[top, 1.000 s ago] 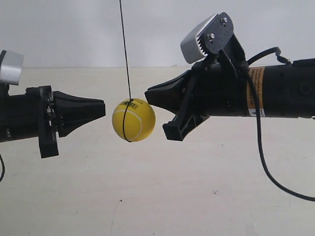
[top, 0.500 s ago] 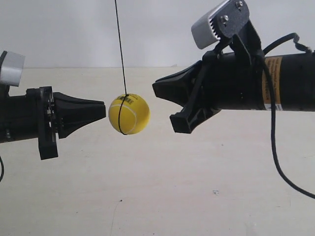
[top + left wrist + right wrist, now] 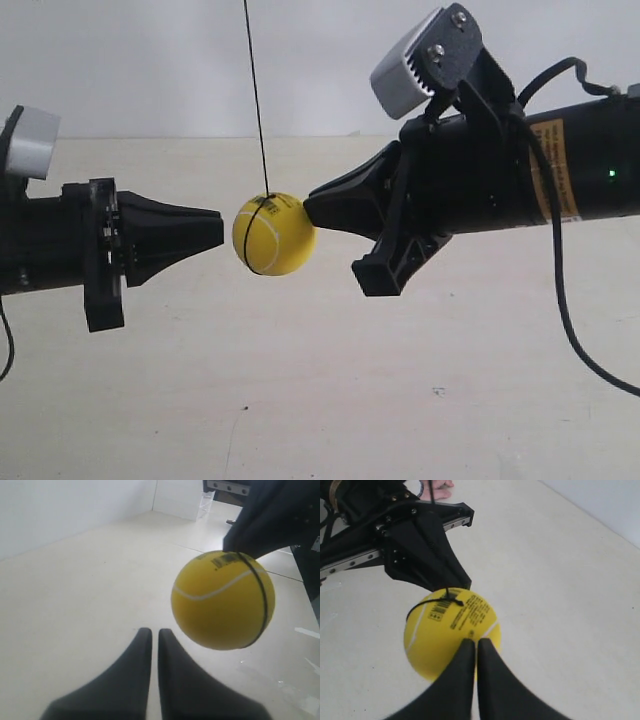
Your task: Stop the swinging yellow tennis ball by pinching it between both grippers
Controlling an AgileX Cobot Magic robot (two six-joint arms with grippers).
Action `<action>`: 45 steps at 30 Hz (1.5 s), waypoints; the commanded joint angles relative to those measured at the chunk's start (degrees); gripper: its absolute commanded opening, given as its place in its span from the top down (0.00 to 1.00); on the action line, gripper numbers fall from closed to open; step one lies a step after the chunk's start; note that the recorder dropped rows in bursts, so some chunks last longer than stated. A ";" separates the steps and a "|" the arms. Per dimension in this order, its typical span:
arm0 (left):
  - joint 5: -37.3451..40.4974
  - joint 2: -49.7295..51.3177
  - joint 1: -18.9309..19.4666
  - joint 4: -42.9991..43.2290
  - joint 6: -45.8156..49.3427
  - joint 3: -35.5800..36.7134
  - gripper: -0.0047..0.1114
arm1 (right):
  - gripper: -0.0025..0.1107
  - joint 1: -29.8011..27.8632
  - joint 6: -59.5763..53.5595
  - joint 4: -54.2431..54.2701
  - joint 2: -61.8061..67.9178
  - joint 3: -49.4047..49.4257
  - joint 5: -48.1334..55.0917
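Note:
The yellow tennis ball [image 3: 273, 234] hangs on a thin black string [image 3: 256, 100] between the two arms. My right gripper [image 3: 306, 212], on the arm at the exterior view's right, is shut, and its tip touches the ball's upper side. The right wrist view shows the shut tips [image 3: 475, 641] against the ball [image 3: 450, 630] just below its printed label. My left gripper [image 3: 220, 232] is shut too, with a small gap between its tip and the ball. From the left wrist, the ball [image 3: 222, 600] floats just beyond and to one side of the tips [image 3: 151, 630].
A pale beige table [image 3: 320, 400] lies below, with a white wall behind. A black cable [image 3: 560, 330] loops down from the arm at the exterior view's right. Each arm carries a silver-grey camera box [image 3: 415, 65].
The ball has swung back toward the right arm. The right gripper came in and down until its tip met the ball. The left gripper edged a little toward the ball.

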 commanded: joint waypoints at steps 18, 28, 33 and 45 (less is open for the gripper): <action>-0.58 0.12 -3.97 -0.87 0.53 0.32 0.92 | 0.98 0.12 0.25 -0.19 0.42 -0.51 0.01; -0.58 0.12 -3.97 -0.95 0.53 0.32 0.92 | 0.98 0.12 0.25 -0.19 0.42 -0.51 -0.55; -0.58 0.12 -3.97 -0.95 0.53 0.32 0.92 | 0.98 0.12 0.25 -0.19 0.42 -0.51 -0.55; -0.58 0.12 -3.97 -0.95 0.53 0.32 0.92 | 0.98 0.12 0.25 -0.19 0.42 -0.51 -0.67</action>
